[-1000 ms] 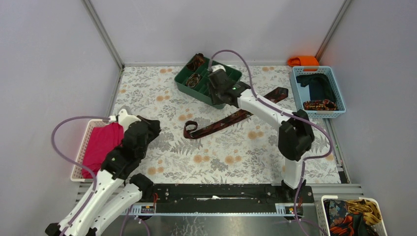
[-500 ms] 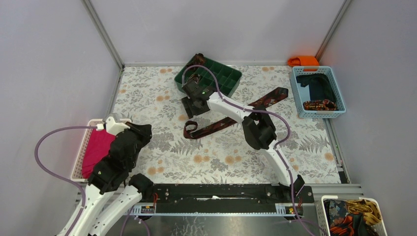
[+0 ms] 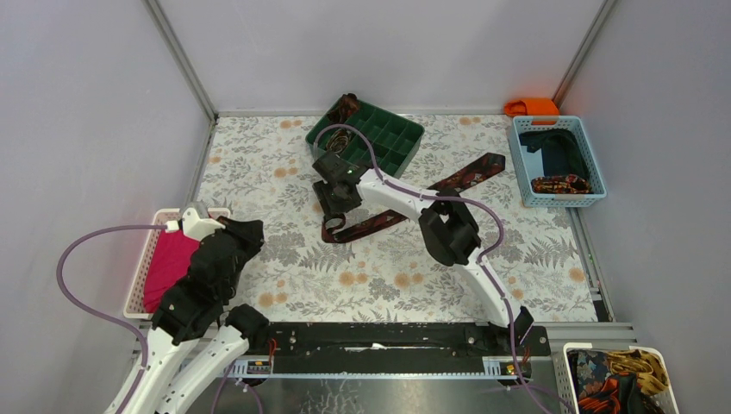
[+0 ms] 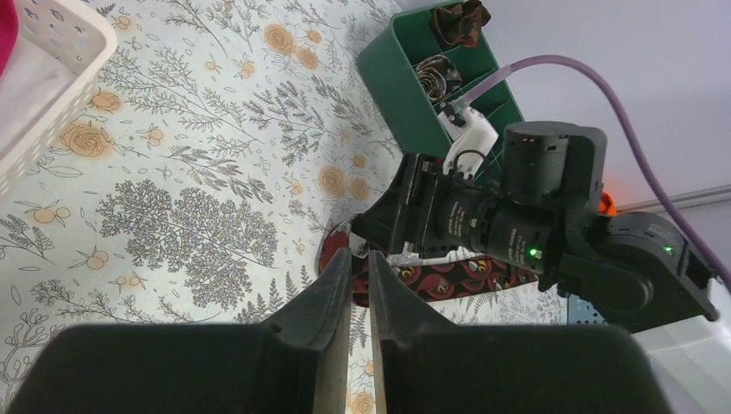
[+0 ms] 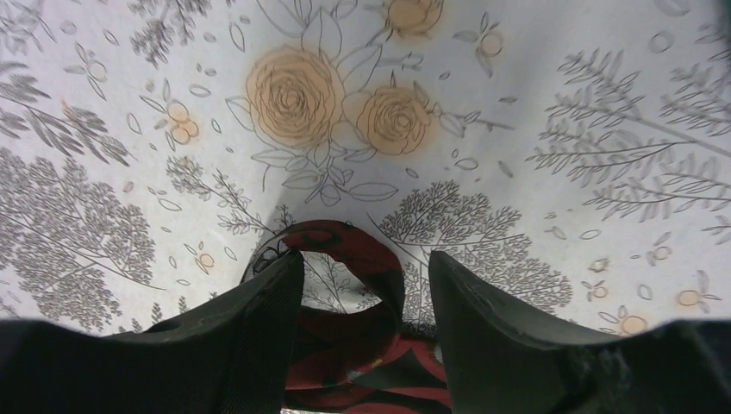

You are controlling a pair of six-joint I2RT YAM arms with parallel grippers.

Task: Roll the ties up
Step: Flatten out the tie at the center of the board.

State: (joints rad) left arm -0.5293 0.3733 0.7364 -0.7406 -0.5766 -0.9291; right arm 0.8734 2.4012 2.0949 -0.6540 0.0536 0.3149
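Note:
One tie (image 3: 371, 222), dark maroon with red patterning, lies as a long strip across the floral table, its near end curled into a loop. My right gripper (image 3: 334, 205) is open and low over that loop. In the right wrist view the loop (image 5: 379, 259) sits between the two fingers of the gripper (image 5: 366, 280), untouched. My left gripper (image 3: 247, 231) is shut and empty at the near left, apart from the tie; its wrist view shows the gripper (image 4: 359, 255) pointing at the tie (image 4: 457, 278). Two rolled ties (image 3: 337, 141) (image 3: 347, 105) sit in the green compartment tray (image 3: 392, 138).
A white basket (image 3: 138, 285) with pink cloth (image 3: 172, 259) stands at the left edge beside my left arm. A blue basket (image 3: 517, 164) with navy cloth is at the right. An orange object (image 3: 533, 106) lies behind it. A white bin (image 3: 573, 354) of colourful fabric is at the near right.
My right gripper moved from over the green tray toward me and left, down onto the tie's curled end. My left arm drew back slightly toward the white basket.

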